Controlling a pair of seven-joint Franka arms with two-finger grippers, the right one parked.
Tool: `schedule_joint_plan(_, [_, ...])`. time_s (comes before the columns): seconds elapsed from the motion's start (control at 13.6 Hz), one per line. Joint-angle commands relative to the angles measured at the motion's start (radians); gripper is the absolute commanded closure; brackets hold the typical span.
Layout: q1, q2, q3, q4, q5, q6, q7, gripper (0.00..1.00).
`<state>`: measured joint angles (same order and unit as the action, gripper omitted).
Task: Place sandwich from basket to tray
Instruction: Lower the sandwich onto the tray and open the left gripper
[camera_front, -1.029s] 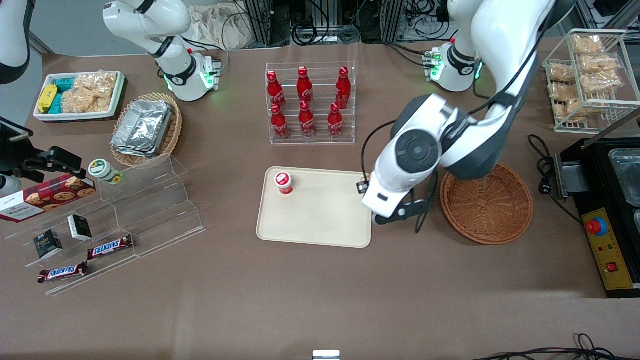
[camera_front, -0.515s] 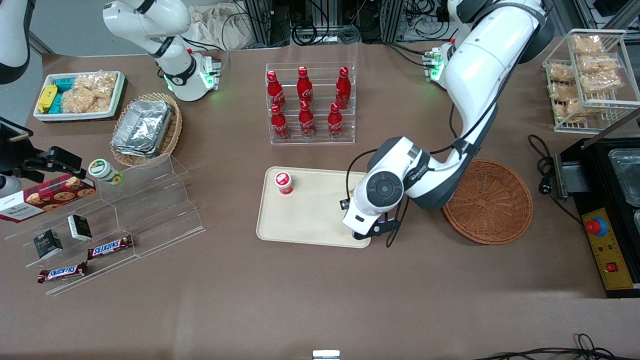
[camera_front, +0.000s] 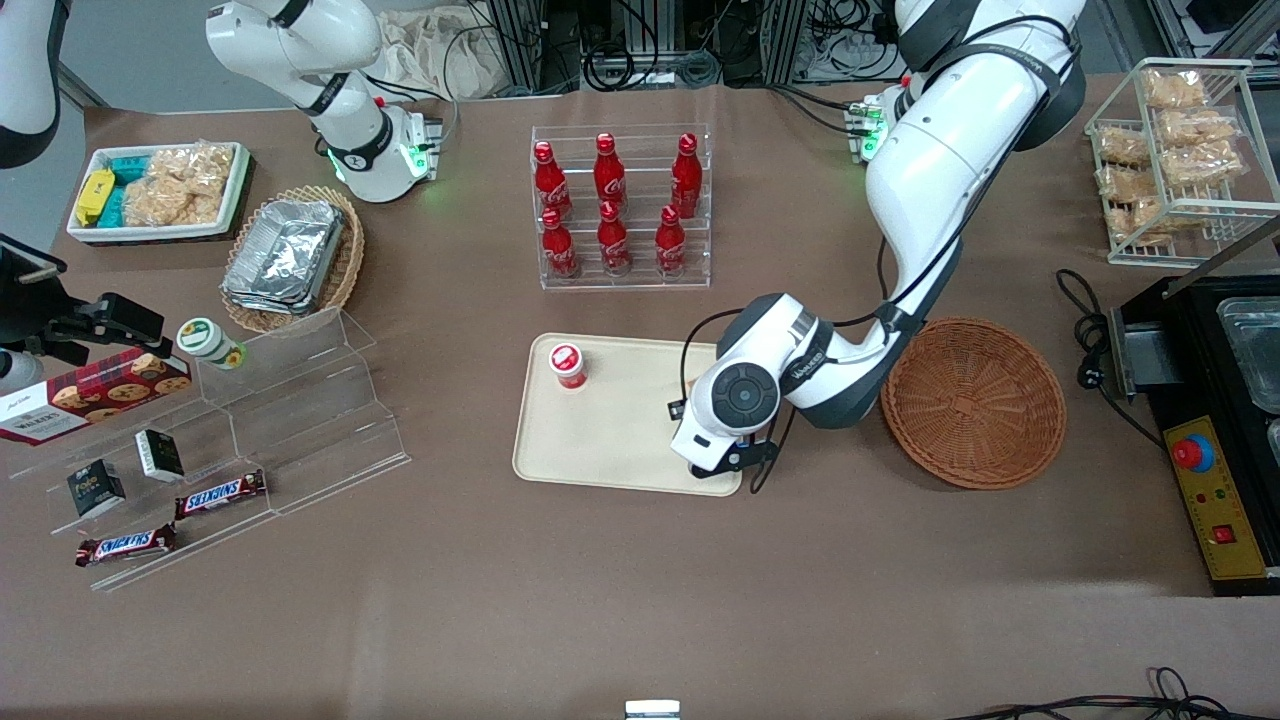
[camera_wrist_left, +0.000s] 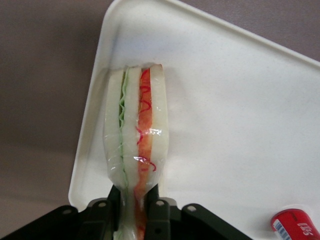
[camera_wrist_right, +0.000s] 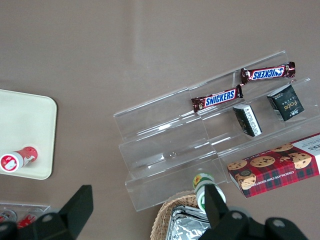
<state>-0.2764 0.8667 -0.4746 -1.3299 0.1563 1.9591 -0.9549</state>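
Note:
The sandwich (camera_wrist_left: 135, 135) is a plastic-wrapped wedge of white bread with green and orange-red filling. My left gripper (camera_wrist_left: 134, 205) is shut on it, a finger pressed to each bread face. It hangs just above the cream tray (camera_wrist_left: 235, 100), near one corner. In the front view the gripper (camera_front: 715, 465) is low over the tray (camera_front: 620, 440), at the corner nearest the camera on the basket's side; the arm hides the sandwich there. The reddish-brown wicker basket (camera_front: 975, 405) stands empty beside the tray.
A small red-capped bottle (camera_front: 567, 365) stands on the tray's corner farthest from the gripper; it also shows in the left wrist view (camera_wrist_left: 297, 225). A clear rack of red cola bottles (camera_front: 620, 210) stands farther from the camera than the tray. A black appliance (camera_front: 1215, 400) lies past the basket.
The left gripper has moved from the tray's edge by the basket to over the tray and has come down lower. The basket is now almost fully uncovered.

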Motion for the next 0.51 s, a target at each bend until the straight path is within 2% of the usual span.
schedule_joint_plan(0.0, [-0.004, 0.003, -0.002, 0.023, 0.022, 0.009, -0.031, 0.25])
schedule_joint_plan(0.07, [-0.001, -0.003, -0.002, 0.024, 0.022, 0.009, -0.048, 0.05])
schedule_joint_plan(0.15, [0.002, -0.012, -0.002, 0.028, 0.022, 0.006, -0.059, 0.00])
schedule_joint_plan(0.44, [0.043, -0.171, -0.001, 0.028, 0.022, -0.058, -0.149, 0.00])
